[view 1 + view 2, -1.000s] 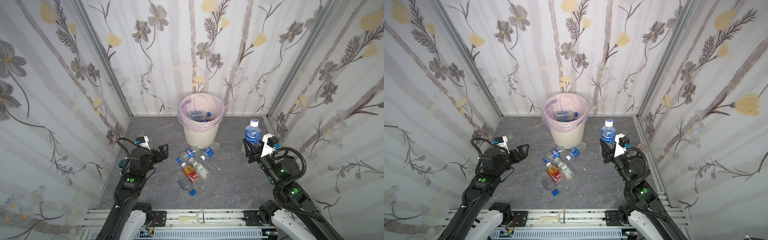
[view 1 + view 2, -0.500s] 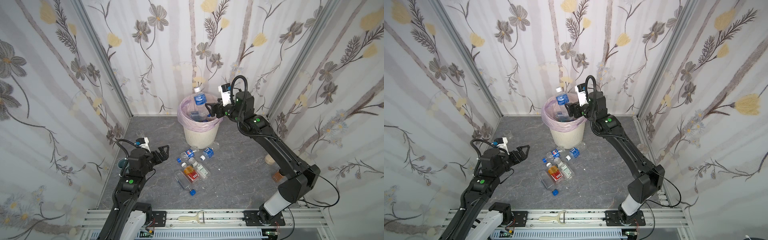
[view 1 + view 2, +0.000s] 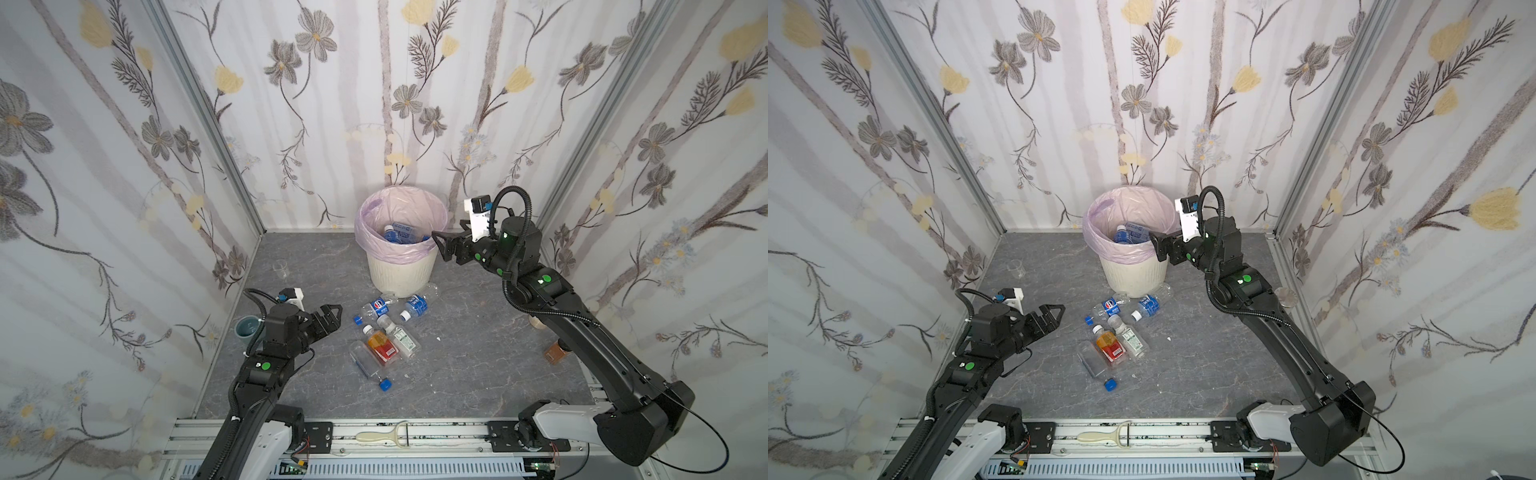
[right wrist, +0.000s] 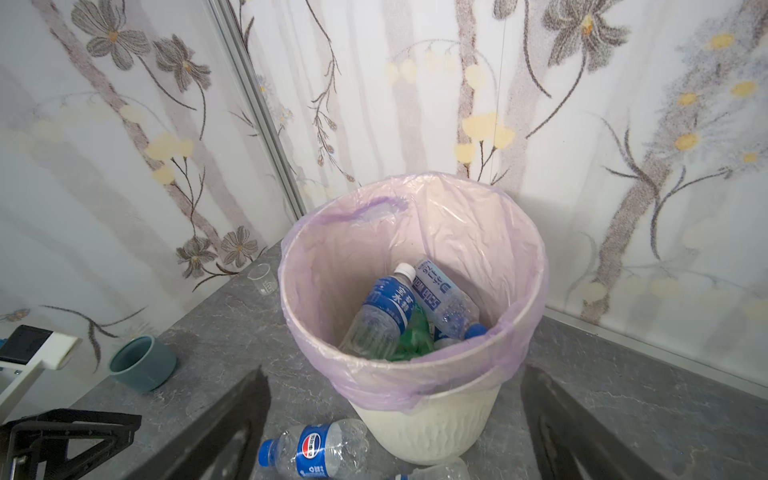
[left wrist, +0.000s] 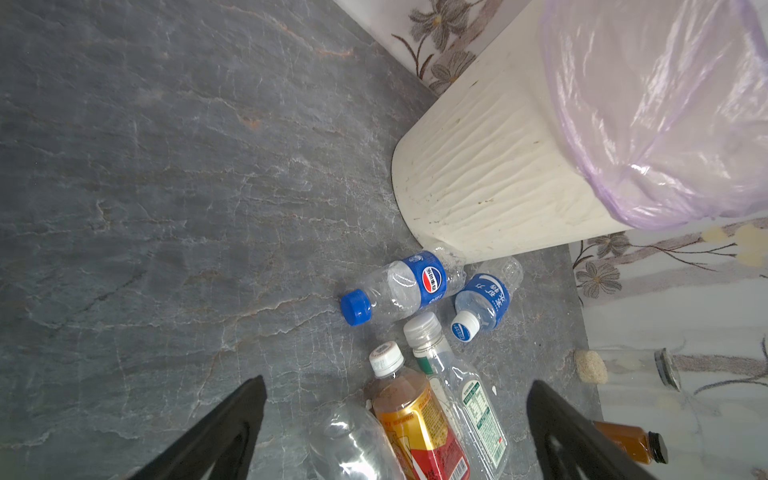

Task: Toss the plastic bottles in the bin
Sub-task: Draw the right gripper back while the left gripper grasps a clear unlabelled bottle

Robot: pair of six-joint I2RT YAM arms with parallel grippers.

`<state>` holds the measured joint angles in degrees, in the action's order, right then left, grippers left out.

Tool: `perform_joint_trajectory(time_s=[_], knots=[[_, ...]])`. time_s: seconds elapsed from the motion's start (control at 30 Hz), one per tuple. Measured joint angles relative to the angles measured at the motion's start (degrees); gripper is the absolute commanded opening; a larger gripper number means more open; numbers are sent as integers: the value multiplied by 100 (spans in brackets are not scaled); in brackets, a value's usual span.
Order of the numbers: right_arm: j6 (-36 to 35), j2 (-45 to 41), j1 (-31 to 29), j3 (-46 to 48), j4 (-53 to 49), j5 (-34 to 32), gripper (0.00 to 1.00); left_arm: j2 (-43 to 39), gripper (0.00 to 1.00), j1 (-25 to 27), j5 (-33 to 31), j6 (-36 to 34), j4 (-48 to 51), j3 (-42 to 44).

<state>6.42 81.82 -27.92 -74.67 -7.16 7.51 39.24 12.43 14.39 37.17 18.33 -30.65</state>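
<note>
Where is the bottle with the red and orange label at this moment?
In both top views the red-orange bottle lies on the floor in front of the bin, between a green-labelled bottle and a clear blue-capped bottle.

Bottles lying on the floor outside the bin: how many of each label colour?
Blue label: 2, the Pepsi bottle and the white-capped bottle
Green-and-white label: 1, the green-labelled bottle
Orange-red label: 1, the orange-red bottle
No label: 1, the clear bottle
Total: 5
</note>
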Motion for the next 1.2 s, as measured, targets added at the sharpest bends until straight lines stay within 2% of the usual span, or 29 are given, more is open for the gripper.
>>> perform_joint_trajectory(time_s=[0.13,0.3,0.53,0.73,0.97,1.03,1.2], knots=[[28,-385,61,588,90,-72,95,146,100,599,-227,387,35,162],[175,-916,136,1392,313,-232,98,345,100,1615,-568,1091,39,404],[258,-1362,299,2194,494,-358,98,487,98,2468,-992,2022,42,750],[374,-1412,363,2461,560,-354,98,894,96,2702,-1233,2422,-22,874],[442,-1412,367,2564,726,-328,98,1550,92,2752,-1261,2498,-457,903],[463,-1412,367,2583,737,-310,98,1781,90,2793,-1259,2498,-592,887],[507,-1478,367,2640,748,-313,98,2352,74,2929,-1235,2470,-863,780]])
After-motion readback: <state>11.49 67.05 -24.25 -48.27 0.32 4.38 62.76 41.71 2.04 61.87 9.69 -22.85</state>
